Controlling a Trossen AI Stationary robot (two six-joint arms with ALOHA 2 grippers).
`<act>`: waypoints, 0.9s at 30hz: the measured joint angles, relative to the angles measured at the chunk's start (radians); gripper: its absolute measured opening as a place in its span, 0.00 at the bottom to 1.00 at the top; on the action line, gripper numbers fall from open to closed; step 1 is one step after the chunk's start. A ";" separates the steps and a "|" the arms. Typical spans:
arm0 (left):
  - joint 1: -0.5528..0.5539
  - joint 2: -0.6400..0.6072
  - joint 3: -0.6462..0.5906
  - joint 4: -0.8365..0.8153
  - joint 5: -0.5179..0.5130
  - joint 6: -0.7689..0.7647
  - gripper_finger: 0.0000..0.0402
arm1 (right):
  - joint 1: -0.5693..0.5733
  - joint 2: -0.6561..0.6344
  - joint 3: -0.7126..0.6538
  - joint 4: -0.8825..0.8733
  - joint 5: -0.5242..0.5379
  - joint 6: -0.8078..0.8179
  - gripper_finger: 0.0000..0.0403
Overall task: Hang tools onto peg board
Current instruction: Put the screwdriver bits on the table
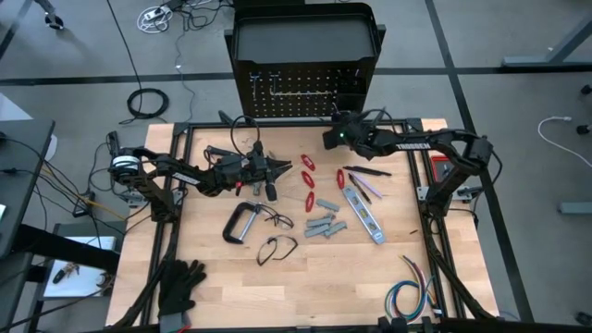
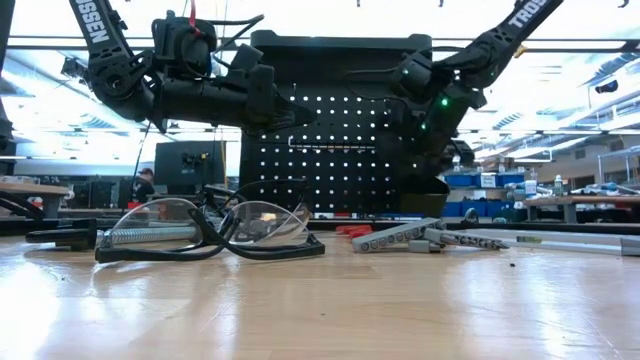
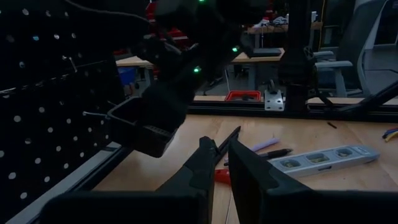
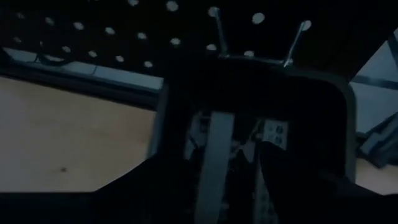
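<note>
The right tool (image 1: 335, 137), top middle, hangs over the small bin (image 4: 249, 93) on the board (image 1: 305, 88); I cannot tell its grip. A grey piece (image 4: 214, 162) could miss. The left tool (image 1: 277, 172) looks shut and empty. More tools (image 1: 326, 225) lie mid-worktop (image 1: 324, 287).

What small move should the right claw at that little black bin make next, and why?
Probably lift back from the black bin: the right claw sits at its mouth, a grey piece shows inside, and more grey pieces wait on the table.
</note>
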 joint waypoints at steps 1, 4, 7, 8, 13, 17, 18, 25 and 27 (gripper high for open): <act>0.000 0.000 0.000 0.000 0.000 0.000 0.12 | -0.012 0.000 -0.005 0.014 -0.010 -0.012 0.56; 0.000 0.000 0.000 0.005 0.000 0.000 0.12 | -0.045 0.000 -0.013 0.031 -0.047 -0.046 0.55; 0.000 0.000 0.000 0.014 0.000 0.000 0.12 | -0.067 0.000 -0.018 0.028 -0.066 -0.066 0.54; 0.000 0.000 0.000 0.017 0.000 0.000 0.12 | -0.072 0.000 -0.018 0.026 -0.078 -0.070 0.54; 0.000 0.000 0.000 0.021 0.000 0.000 0.12 | -0.074 0.000 -0.018 0.024 -0.088 -0.072 0.54; 0.000 0.000 0.000 0.020 0.000 0.000 0.12 | -0.057 0.020 -0.019 0.031 -0.090 -0.064 0.54; 0.000 0.000 0.000 0.019 0.000 0.000 0.12 | -0.044 0.030 -0.020 0.044 -0.078 -0.062 0.54; 0.000 0.000 0.000 0.015 0.013 0.000 0.12 | 0.002 0.098 -0.019 0.105 -0.009 -0.042 0.54; 0.000 0.000 0.000 0.016 0.014 0.000 0.12 | 0.002 0.110 -0.019 0.113 -0.004 -0.041 0.54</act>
